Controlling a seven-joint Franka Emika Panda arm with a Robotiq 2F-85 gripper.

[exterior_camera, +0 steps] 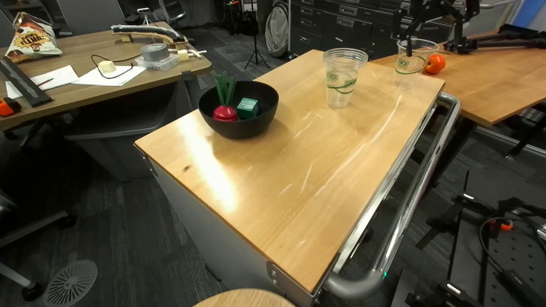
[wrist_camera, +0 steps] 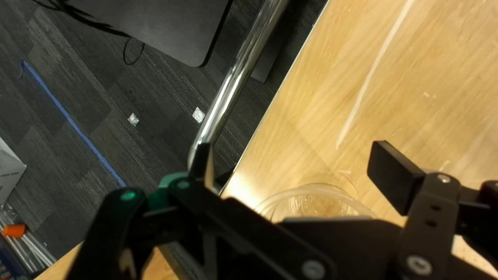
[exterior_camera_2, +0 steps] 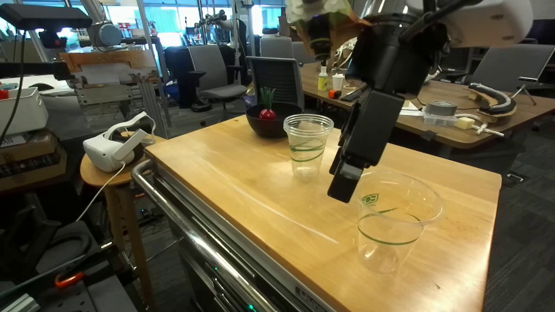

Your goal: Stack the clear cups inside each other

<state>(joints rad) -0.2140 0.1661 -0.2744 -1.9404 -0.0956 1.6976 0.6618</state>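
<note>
A single clear cup [exterior_camera: 408, 70] with a green line stands upright near the table's edge; it also shows in an exterior view [exterior_camera_2: 390, 236]. A nested stack of clear cups [exterior_camera: 341, 81], with rims close together, stands upright apart from it, and shows in an exterior view [exterior_camera_2: 306, 149]. My gripper [exterior_camera: 433, 49] is open at the single cup's rim height. In the wrist view my fingers [wrist_camera: 293, 163] are wide apart, with the single cup's rim [wrist_camera: 315, 191] low between them and partly hidden by the gripper body. I cannot tell whether a finger overlaps the rim or stands beside it.
A black bowl [exterior_camera: 243, 130] holding a red radish with green leaves [exterior_camera: 225, 111] and a green block [exterior_camera: 248, 108] stands beyond the stack. A chrome handle bar [exterior_camera: 409, 217] runs along the table's side. An orange-red ball-like item [exterior_camera: 435, 64] lies on a neighbouring table.
</note>
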